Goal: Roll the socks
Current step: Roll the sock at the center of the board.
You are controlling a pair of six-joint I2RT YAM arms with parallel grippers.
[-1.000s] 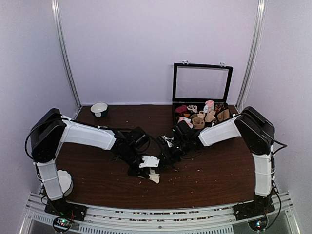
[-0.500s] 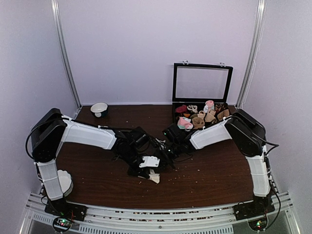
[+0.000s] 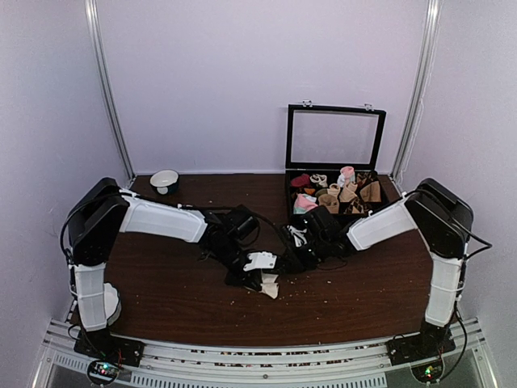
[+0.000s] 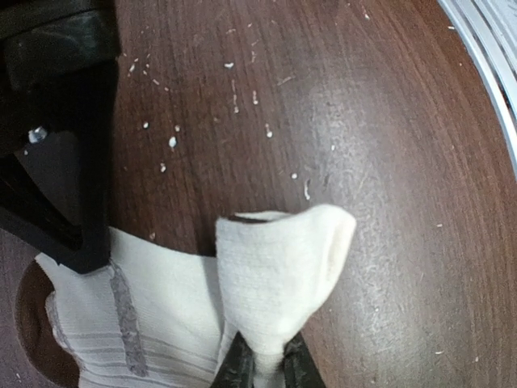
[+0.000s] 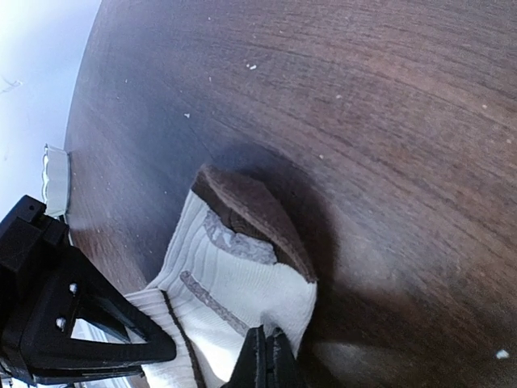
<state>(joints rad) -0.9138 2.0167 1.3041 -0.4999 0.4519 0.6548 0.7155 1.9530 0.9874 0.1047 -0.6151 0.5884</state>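
Observation:
The socks (image 3: 263, 262) lie on the dark wooden table (image 3: 178, 299) between both arms, pale ribbed cuff up, with a tan-beige end (image 3: 271, 288) poking toward the near edge. In the left wrist view my left gripper (image 4: 268, 362) is shut on a folded cream piece of sock (image 4: 279, 263), beside the ribbed cuff with grey stripes (image 4: 137, 319). In the right wrist view my right gripper (image 5: 266, 346) is shut on the edge of the white cuff (image 5: 242, 283), whose brown lining (image 5: 250, 212) curls up behind. The two grippers (image 3: 257, 279) (image 3: 286, 260) almost touch.
A black box (image 3: 380, 187) with its lid raised stands at the back right, filled with several rolled socks. A small white bowl (image 3: 165, 179) sits at the back left. A white round object (image 3: 107, 302) is by the left base. Crumbs dot the table.
Both grippers and the socks have shifted right. The right arm swung in and then drew back right, and its jaws closed on the cuff.

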